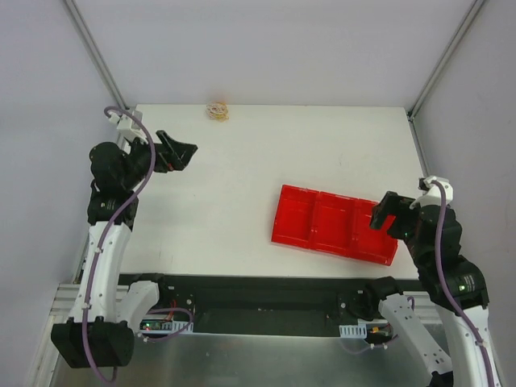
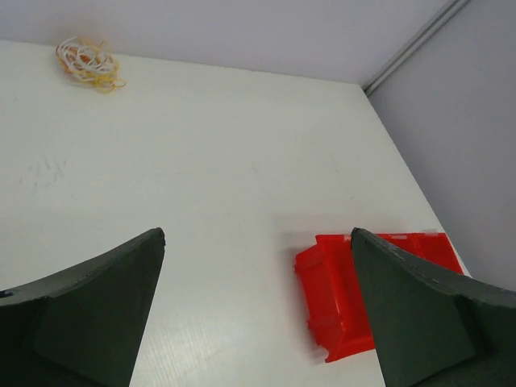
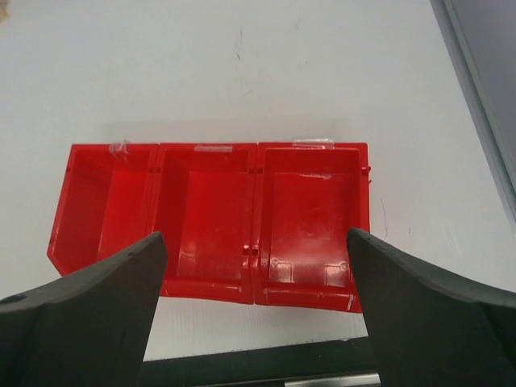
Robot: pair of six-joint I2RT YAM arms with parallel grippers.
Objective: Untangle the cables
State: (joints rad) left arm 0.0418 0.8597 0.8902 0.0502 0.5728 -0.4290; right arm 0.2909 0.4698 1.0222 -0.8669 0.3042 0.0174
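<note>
Cables sit bunched well beyond the tray, untouched. Left gripper faces them, fingers wide and empty, probably set to reach. Right gripper hovers over the tray, also wide.

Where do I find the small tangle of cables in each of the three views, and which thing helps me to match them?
Top external: cables at the far edge of the table, left of centre.
Left wrist: cables near the top left corner.
Right wrist: not surely visible; only a tan speck at the top left edge.
Shared landmark: the red tray, seen in all three views.
</note>
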